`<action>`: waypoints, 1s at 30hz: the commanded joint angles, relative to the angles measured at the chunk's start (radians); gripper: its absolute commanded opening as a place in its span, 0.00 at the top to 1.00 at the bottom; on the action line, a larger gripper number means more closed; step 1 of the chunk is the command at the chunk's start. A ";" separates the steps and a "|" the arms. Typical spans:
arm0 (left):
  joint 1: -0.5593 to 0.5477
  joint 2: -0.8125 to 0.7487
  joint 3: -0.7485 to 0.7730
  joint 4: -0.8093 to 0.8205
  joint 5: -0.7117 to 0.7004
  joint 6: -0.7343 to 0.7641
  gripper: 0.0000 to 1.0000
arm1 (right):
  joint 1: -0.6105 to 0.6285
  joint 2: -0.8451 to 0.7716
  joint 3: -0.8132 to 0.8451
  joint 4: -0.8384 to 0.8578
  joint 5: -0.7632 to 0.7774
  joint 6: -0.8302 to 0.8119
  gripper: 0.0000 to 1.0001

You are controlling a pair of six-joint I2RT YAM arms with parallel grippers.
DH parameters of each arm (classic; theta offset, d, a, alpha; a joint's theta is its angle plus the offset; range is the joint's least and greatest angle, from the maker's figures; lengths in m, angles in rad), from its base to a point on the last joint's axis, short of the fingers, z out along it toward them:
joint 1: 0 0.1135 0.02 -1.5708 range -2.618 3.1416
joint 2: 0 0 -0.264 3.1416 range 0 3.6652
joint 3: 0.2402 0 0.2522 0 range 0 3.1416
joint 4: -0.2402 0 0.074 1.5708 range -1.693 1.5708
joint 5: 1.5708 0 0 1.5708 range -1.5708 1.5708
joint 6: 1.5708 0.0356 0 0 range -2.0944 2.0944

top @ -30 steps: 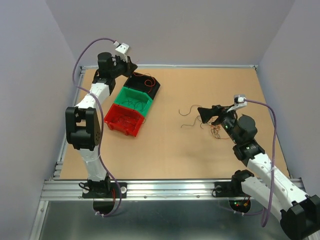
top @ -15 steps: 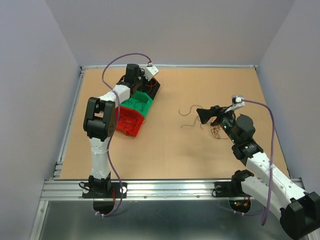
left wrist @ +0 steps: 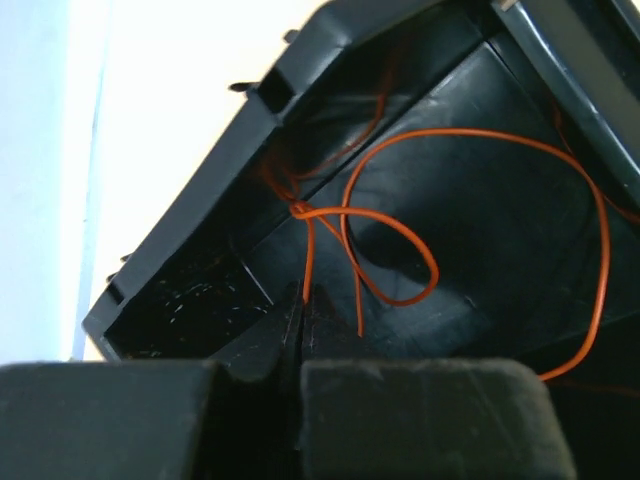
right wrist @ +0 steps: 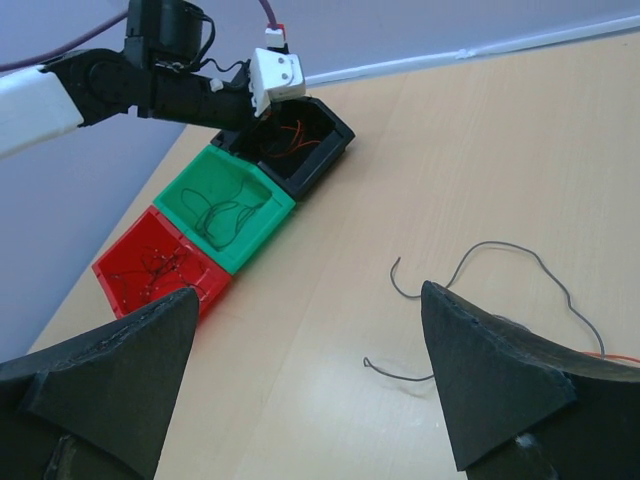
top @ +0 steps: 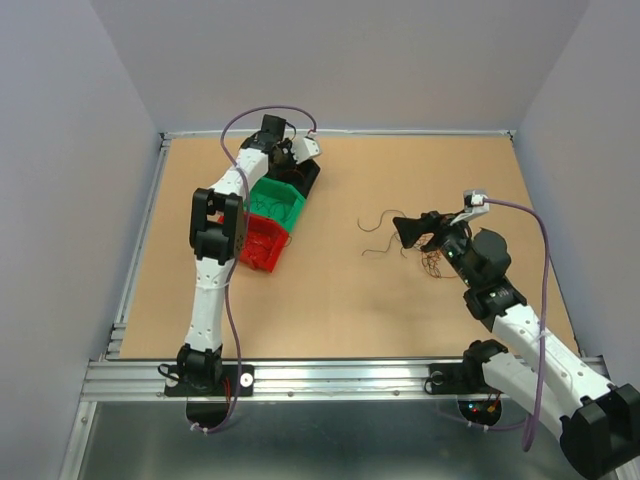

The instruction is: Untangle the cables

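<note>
My left gripper (left wrist: pixel 303 300) is pinched nearly closed on an orange wire (left wrist: pixel 308 250) inside the far-left black bin (left wrist: pixel 500 230). My right gripper (right wrist: pixel 310 290) gapes wide and empty, high above the table's right.

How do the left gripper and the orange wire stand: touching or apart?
Touching. Left wrist view shows the orange wire running between the closed tips of the left gripper.

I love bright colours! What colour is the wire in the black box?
The wire is orange, clearest in the left wrist view.
</note>
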 commanded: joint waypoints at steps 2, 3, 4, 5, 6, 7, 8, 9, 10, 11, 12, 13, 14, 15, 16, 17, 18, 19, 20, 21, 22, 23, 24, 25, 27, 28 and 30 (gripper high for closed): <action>0.010 0.047 0.063 -0.248 0.048 0.048 0.70 | 0.006 -0.007 0.001 0.048 -0.011 -0.017 0.04; 0.016 0.023 0.008 -0.230 0.095 0.048 0.64 | 0.006 -0.002 0.001 0.048 -0.011 -0.017 0.04; 0.022 -0.040 -0.024 -0.184 0.114 0.050 0.60 | 0.006 0.002 0.004 0.050 -0.009 -0.019 0.04; 0.033 -0.068 -0.054 -0.158 0.131 0.047 0.57 | 0.006 0.012 0.005 0.050 -0.011 -0.019 0.04; 0.037 -0.118 -0.083 -0.138 0.132 0.041 0.55 | 0.006 0.016 0.005 0.053 -0.012 -0.016 0.04; 0.041 -0.132 -0.082 -0.124 0.134 0.036 0.54 | 0.006 0.019 0.008 0.055 -0.015 -0.017 0.04; 0.047 -0.144 -0.074 -0.128 0.134 0.030 0.53 | 0.006 0.028 0.010 0.055 -0.015 -0.017 0.04; 0.048 -0.151 -0.036 -0.142 0.134 0.018 0.52 | 0.006 0.033 0.013 0.055 -0.015 -0.017 0.04; 0.050 -0.166 -0.017 -0.171 0.134 0.010 0.51 | 0.006 0.038 0.013 0.053 -0.014 -0.017 0.04; 0.053 -0.172 0.013 -0.187 0.140 0.005 0.43 | 0.006 0.047 0.018 0.044 -0.008 -0.017 0.04; 0.053 -0.193 0.020 -0.202 0.143 0.001 0.36 | 0.006 0.053 0.019 0.035 -0.001 -0.017 0.04; 0.053 -0.207 0.020 -0.210 0.146 -0.002 0.34 | 0.006 0.062 0.027 0.019 0.005 -0.017 0.04; 0.053 -0.223 0.018 -0.214 0.157 -0.008 0.30 | 0.006 0.081 0.044 0.006 0.017 -0.017 0.04; 0.051 -0.253 0.012 -0.217 0.163 -0.019 0.29 | 0.006 0.090 0.050 -0.019 0.023 -0.019 0.04; 0.050 -0.266 0.009 -0.217 0.163 -0.024 0.29 | 0.006 0.099 0.056 -0.025 0.031 -0.019 0.04; 0.047 -0.279 0.007 -0.222 0.163 -0.028 0.28 | 0.006 0.105 0.061 -0.030 0.046 -0.019 0.04; 0.044 -0.302 0.004 -0.236 0.163 -0.033 0.28 | 0.006 0.114 0.061 -0.030 0.049 -0.017 0.04; 0.042 -0.316 0.004 -0.243 0.165 -0.034 0.28 | 0.006 0.116 0.062 -0.031 0.052 -0.017 0.04; 0.041 -0.326 0.003 -0.250 0.162 -0.034 0.25 | 0.006 0.116 0.062 -0.031 0.054 -0.017 0.04; 0.035 -0.345 0.001 -0.259 0.157 -0.034 0.25 | 0.006 0.111 0.061 -0.031 0.051 -0.017 0.04; 0.033 -0.358 0.001 -0.276 0.152 -0.037 0.28 | 0.006 0.108 0.058 -0.031 0.048 -0.020 0.04; 0.028 -0.367 -0.003 -0.282 0.154 -0.042 0.30 | 0.006 0.105 0.056 -0.031 0.051 -0.022 0.04; 0.022 -0.379 -0.015 -0.291 0.157 -0.044 0.31 | 0.006 0.101 0.053 -0.031 0.055 -0.024 0.04; -0.001 -0.405 -0.026 -0.312 0.162 -0.047 0.32 | 0.006 0.092 0.048 -0.033 0.063 -0.025 0.04; -0.036 -0.442 -0.066 -0.316 0.183 -0.057 0.35 | 0.006 0.078 0.044 -0.040 0.083 -0.025 0.04; -0.057 -0.483 -0.131 -0.288 0.194 -0.065 0.36 | 0.006 0.075 0.047 -0.057 0.118 -0.024 0.04; -0.146 -0.526 -0.257 -0.233 0.200 -0.096 0.34 | 0.006 0.059 0.048 -0.076 0.170 -0.019 0.04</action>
